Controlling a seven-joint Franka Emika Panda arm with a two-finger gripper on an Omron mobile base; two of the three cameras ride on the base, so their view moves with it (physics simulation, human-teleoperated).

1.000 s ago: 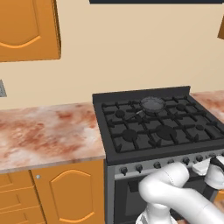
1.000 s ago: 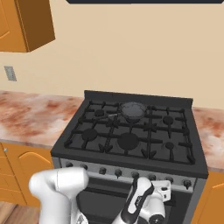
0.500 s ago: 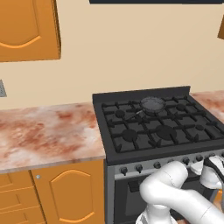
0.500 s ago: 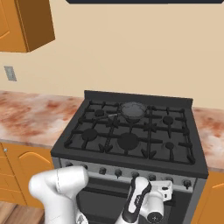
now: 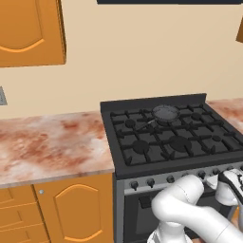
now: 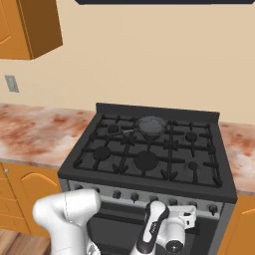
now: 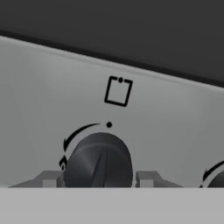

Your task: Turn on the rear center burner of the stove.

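The black stove (image 5: 142,163) (image 6: 79,167) has a silver front strip of dark knobs (image 6: 134,197). A grey round pan (image 5: 165,112) (image 6: 151,124) sits over the rear center position, hiding the rear center burner cap. My gripper (image 5: 222,179) (image 6: 188,215) is low in front of the strip, towards its right end. In the hand view one dark knob (image 7: 99,164) sits between my two fingertips (image 7: 50,179), with a small square burner symbol (image 7: 118,91) above it. The gripper is open, and a thin gap shows beside the knob.
A marbled counter (image 5: 47,142) with orange cabinets (image 5: 71,213) runs left of the stove, and more counter (image 6: 241,149) lies to its right. Upper cabinets (image 5: 28,28) hang on the wall. A neighbouring knob (image 7: 216,175) shows at the right edge.
The hand has edged slightly right and closer to the knob strip. The stove and the pan have not moved.
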